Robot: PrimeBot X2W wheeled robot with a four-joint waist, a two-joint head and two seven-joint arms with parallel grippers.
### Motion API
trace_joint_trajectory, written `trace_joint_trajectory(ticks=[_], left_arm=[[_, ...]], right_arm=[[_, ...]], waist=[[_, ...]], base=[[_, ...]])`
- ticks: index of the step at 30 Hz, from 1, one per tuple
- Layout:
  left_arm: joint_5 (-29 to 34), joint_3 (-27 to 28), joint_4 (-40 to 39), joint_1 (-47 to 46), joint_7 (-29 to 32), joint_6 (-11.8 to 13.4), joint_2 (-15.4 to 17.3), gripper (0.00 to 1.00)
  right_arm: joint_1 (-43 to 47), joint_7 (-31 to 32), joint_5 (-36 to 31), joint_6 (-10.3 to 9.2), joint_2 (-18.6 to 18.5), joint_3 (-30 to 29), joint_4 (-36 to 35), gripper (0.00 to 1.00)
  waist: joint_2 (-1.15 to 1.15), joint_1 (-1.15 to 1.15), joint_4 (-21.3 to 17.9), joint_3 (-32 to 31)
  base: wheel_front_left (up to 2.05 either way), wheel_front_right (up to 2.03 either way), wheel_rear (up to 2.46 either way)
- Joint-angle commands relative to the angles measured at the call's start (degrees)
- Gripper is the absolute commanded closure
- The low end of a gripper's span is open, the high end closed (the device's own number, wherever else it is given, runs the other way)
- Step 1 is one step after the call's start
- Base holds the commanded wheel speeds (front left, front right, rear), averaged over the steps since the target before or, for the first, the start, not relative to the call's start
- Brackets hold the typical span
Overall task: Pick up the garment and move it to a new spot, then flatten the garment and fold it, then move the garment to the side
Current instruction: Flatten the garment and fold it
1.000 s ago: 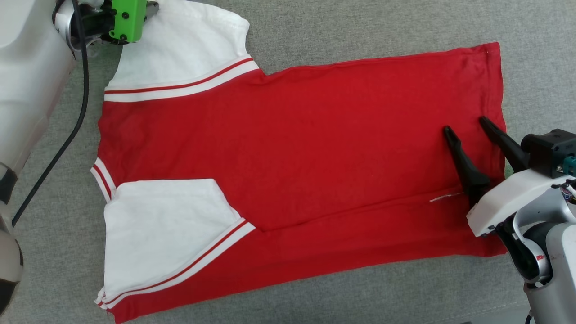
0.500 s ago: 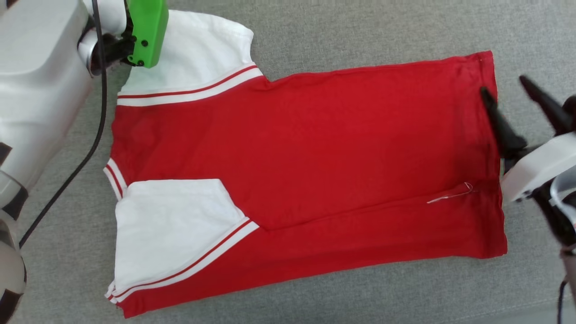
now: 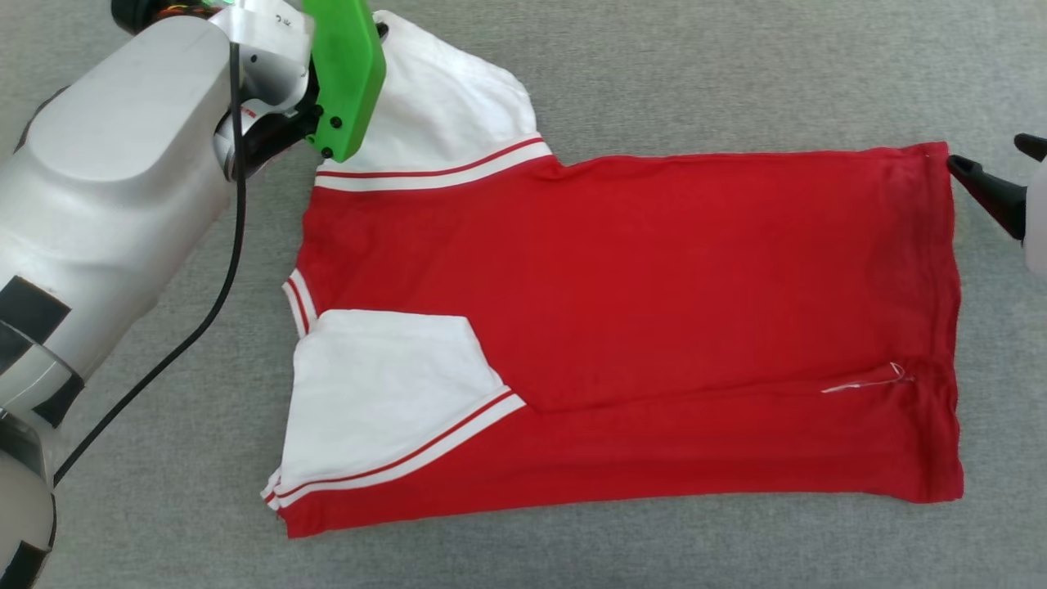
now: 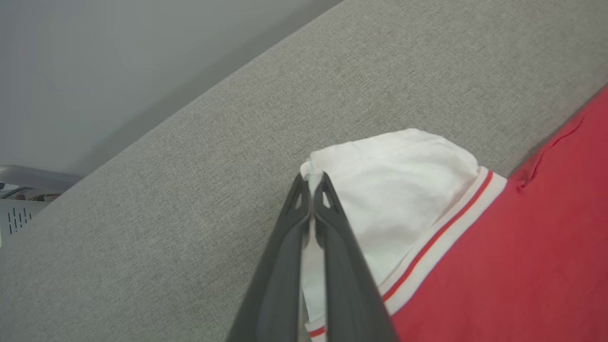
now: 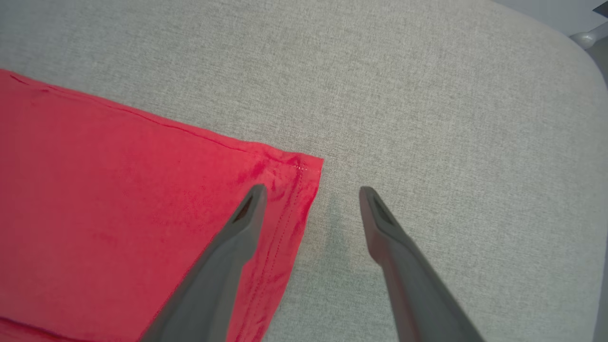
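Looking down from the head camera, I see the garment [image 3: 654, 270] spread flat on the table [image 3: 736, 74], which is covered in grey woven fabric. Its plain red side faces up, with the sleeves toward the robot's left and the hem [image 3: 941, 327] toward its right. The near sleeve [image 3: 384, 393] is white with red-and-white stripe trim and lies folded in over the red body. A fold edge runs from that sleeve toward the hem, and a loose white thread [image 3: 867, 383] lies close to the hem on that line. The far sleeve [image 3: 442, 106] sticks out past the shirt's far edge.

The left claw [image 4: 312, 178] is closed. In the left wrist view its two dark fingers are pressed together with the outer edge of the far sleeve [image 4: 394, 190] pinched between them. From the head camera, the green housing [image 3: 348, 74] on that wrist sits over the same sleeve, and a black cable [image 3: 221, 278] trails down beside the pale forearm [image 3: 114, 188].

The right claw [image 5: 311, 192] stands wide open and holds nothing. In the right wrist view one finger is over the far hem corner [image 5: 289, 175] and the other is over bare table beside it. I cannot tell whether either tip touches down. From the head camera, the right claw [image 3: 984, 150] shows at the right edge, just off that corner.
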Motion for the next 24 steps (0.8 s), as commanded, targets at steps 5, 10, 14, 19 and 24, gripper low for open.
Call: trace_joint_trajectory(ticks=[5,10,14,19,24], left_arm=[[1.62,-0.20,-1.92,-0.10,-1.66,-0.16,-0.47,1.00],[2.34,-0.26,-2.84,-1.14,-2.71,-0.16,-0.83,1.00],[2.20,-0.27,-2.83,-1.24,-3.62,-0.16,-0.85,1.00],[1.33,-0.29,-1.88,-0.21,-4.63,-0.16,-0.87,1.00],[0.62,-0.30,-0.58,1.36,-5.57,-0.16,-0.40,1.00]], right_arm=[[-5.74,4.79,0.96,-0.05,-0.83,3.67,6.52,0.00],[-8.86,4.79,1.00,-0.05,1.64,5.83,13.52,0.00],[-9.01,3.09,0.62,-0.05,3.45,8.28,18.68,0.00],[-8.46,0.01,2.27,-0.05,4.99,10.76,23.46,1.00],[-9.40,-7.41,3.07,-0.05,3.99,12.09,24.43,1.00]], waist=[[0.00,0.00,2.70,1.16],[0.00,0.00,3.91,2.56],[0.00,0.00,4.19,3.01],[0.00,0.00,4.12,2.68],[0.00,0.00,3.60,1.05]], base=[[0.00,0.00,0.00],[0.00,0.00,0.00],[0.00,0.00,0.00],[0.00,0.00,0.00],[0.00,0.00,0.00]])
